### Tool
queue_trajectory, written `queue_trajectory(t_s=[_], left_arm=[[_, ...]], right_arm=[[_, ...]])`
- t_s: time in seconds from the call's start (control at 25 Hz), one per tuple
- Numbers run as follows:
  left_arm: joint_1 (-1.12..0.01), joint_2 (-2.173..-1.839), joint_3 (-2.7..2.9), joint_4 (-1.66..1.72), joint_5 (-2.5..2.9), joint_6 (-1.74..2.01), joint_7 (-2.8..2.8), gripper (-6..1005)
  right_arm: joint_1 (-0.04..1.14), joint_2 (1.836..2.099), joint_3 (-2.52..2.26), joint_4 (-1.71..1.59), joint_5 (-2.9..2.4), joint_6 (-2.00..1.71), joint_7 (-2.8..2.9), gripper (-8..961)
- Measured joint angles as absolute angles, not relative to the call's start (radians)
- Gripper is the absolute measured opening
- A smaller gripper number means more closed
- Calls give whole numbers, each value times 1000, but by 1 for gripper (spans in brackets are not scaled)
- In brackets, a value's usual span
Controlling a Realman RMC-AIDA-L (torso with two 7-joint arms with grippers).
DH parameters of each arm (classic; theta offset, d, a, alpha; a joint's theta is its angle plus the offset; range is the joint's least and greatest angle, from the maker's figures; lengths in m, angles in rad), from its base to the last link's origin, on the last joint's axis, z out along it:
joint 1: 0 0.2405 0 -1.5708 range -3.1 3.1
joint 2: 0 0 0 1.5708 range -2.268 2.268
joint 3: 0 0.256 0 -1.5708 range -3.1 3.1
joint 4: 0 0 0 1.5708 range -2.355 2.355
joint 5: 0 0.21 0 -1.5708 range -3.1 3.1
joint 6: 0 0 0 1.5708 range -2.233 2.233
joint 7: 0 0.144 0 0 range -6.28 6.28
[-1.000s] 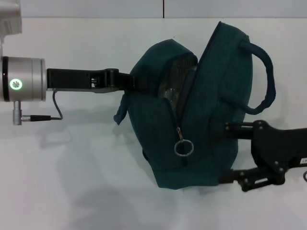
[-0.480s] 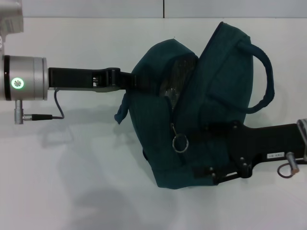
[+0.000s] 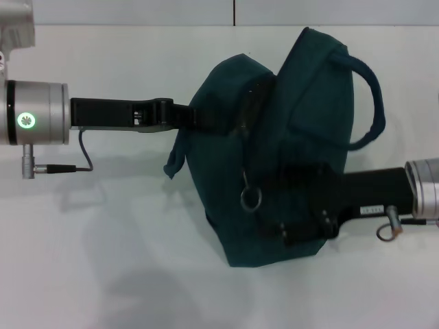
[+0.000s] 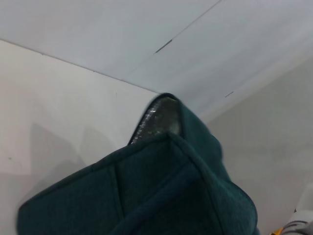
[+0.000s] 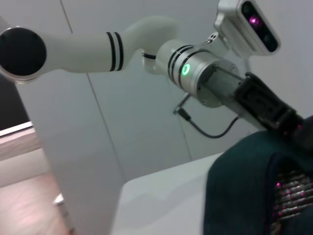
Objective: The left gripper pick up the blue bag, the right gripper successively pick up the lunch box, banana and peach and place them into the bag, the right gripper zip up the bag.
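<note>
Teal fabric bag (image 3: 274,171) rests on the white table (image 3: 103,240), my left gripper (image 3: 180,116) clamped on its edge so my right gripper (image 3: 274,188), grip unclear, reaches the metal zipper ring (image 3: 251,198).

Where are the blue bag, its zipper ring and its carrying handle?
blue bag (image 3: 219,205), head view, lower front panel.
zipper ring (image 3: 251,199), head view, the ring's metal rim.
carrying handle (image 3: 374,103), head view, outer curve of the loop.
</note>
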State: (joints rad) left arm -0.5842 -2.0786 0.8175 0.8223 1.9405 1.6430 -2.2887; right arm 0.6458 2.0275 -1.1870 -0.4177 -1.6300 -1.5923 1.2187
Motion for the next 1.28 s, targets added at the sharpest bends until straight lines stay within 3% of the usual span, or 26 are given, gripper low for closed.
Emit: queue_trajectory(t_s=[1.28], left_arm=[[-577,-2077,818,822,1940,1649,-2261,54]], right_arm=[[639,2026,-1399,-398,-1385,-1479,1220,849]])
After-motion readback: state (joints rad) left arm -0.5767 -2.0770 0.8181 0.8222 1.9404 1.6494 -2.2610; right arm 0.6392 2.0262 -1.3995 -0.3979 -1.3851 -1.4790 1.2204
